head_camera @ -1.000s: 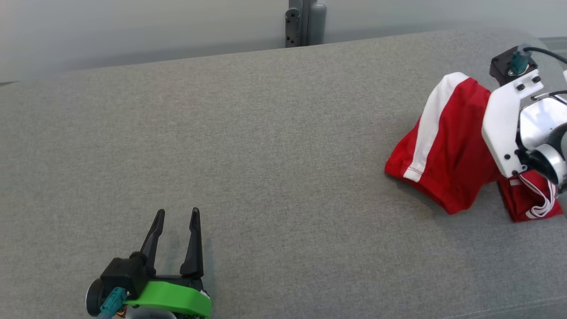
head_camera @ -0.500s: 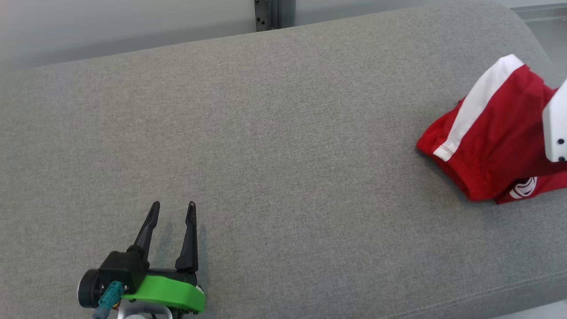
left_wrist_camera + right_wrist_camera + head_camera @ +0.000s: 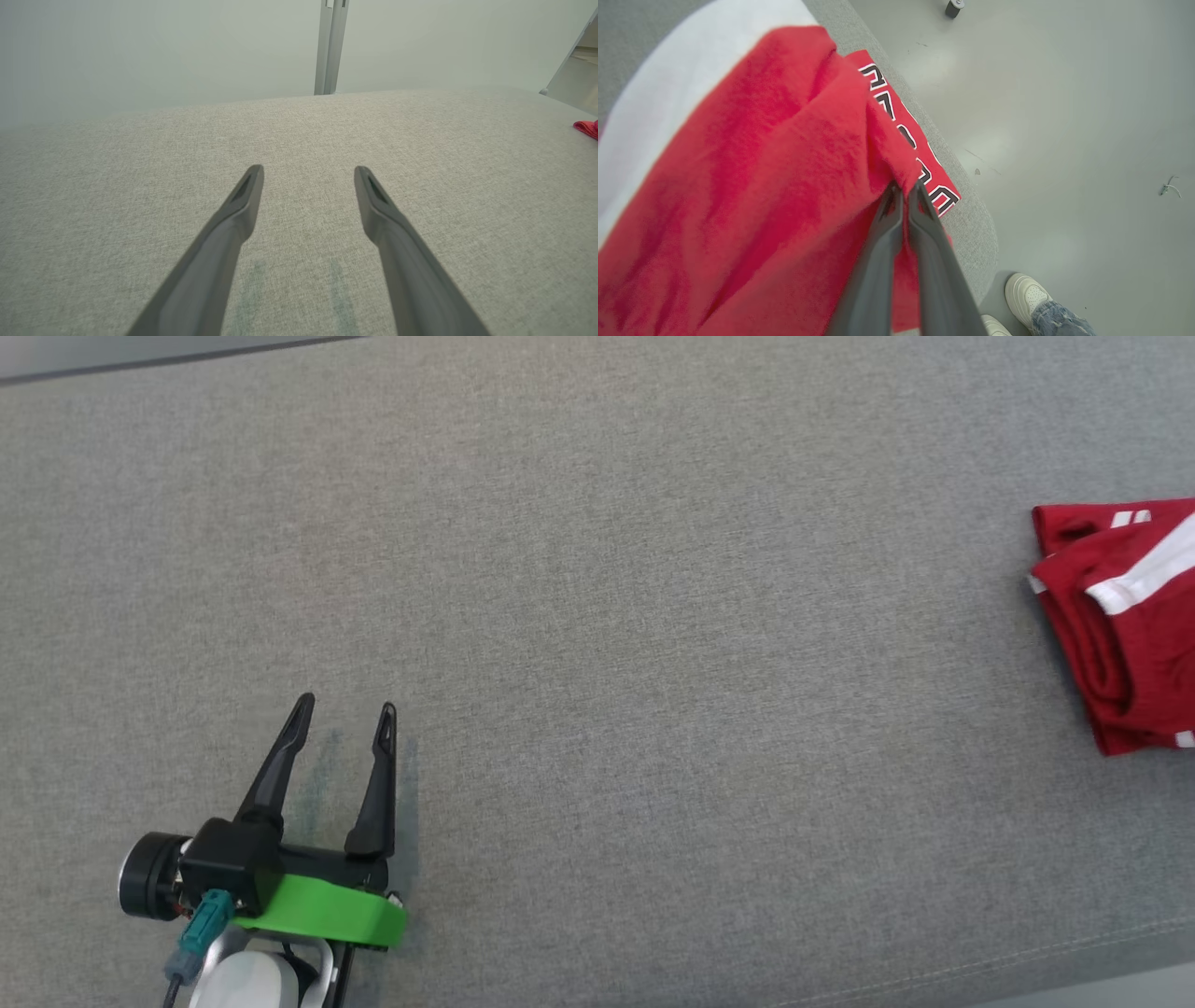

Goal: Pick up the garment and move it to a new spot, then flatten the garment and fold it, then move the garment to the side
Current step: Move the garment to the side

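Observation:
The garment is red with white stripes and lies bunched at the far right of the grey fabric surface. In the right wrist view my right gripper is shut on a fold of the garment, pinching the red cloth just above a panel with black-and-white lettering. My left gripper rests at the lower left of the surface, open with nothing between its fingers, far from the garment. In the left wrist view the left gripper also stands open, and a sliver of the garment shows at the right edge.
The surface's front edge with its seam runs along the lower right. Beyond its right end lies bare floor, where a person's white shoe stands close by. A metal post rises behind the surface.
The head camera has swung, and the right gripper has drawn the garment to the picture's right edge. The garment's raised peak looks lower and flatter. The left gripper stays open but has moved a little.

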